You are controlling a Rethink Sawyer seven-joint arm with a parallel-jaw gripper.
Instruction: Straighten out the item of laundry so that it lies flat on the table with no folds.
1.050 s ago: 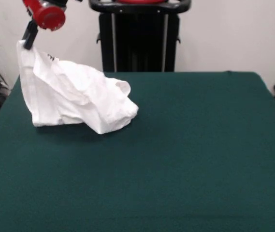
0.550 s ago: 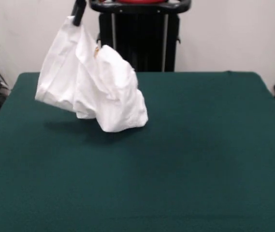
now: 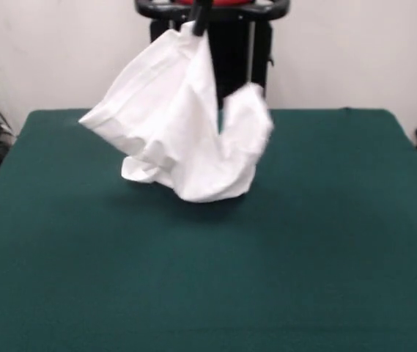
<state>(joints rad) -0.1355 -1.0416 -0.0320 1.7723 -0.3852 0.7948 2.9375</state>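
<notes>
Carried across from the picture's left toward its middle, the small white crumpled cotton T-shirt (image 3: 186,132) now hangs higher than half a second ago. Only the front view is given. The black claw (image 3: 199,20) at the top edge pinches the shirt's uppermost point, closed on the cloth. The shirt's bulk droops in loose folds, its lowest bunch close above or just touching the dark green felt-covered surface (image 3: 303,242); which cannot be told.
</notes>
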